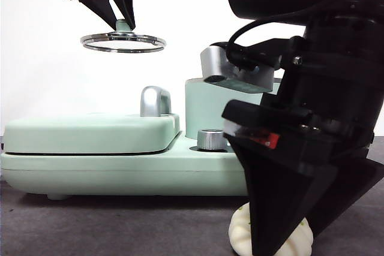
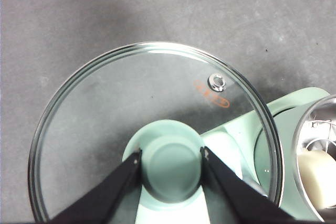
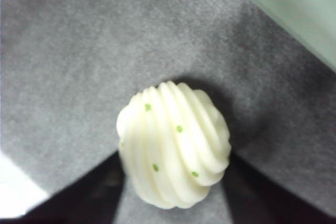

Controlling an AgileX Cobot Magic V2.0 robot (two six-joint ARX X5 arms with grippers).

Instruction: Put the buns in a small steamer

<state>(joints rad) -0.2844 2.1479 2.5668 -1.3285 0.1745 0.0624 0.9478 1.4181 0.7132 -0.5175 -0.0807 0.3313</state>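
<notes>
The ridged bun [image 3: 173, 129] with green specks lies on the dark table, and my right gripper [image 3: 174, 155] is closing on it, one jaw at each side. In the front view the bun [image 1: 241, 232] shows at the bottom edge under that gripper [image 1: 288, 241]. The smooth bun [image 2: 317, 177] lies inside the small steamer [image 2: 300, 145], whose top is uncovered. The steamer [image 1: 207, 109] stands behind the right arm. High at the left, my left gripper [image 1: 124, 24] is shut on the green knob [image 2: 170, 171] of the glass lid [image 1: 123, 42].
The flat mint-green griddle section [image 1: 90, 133] with a steel handle [image 1: 155, 101] fills the left half of the appliance. A steel dial [image 1: 211, 139] sits on the base in front of the steamer. Grey table surface lies in front of the appliance.
</notes>
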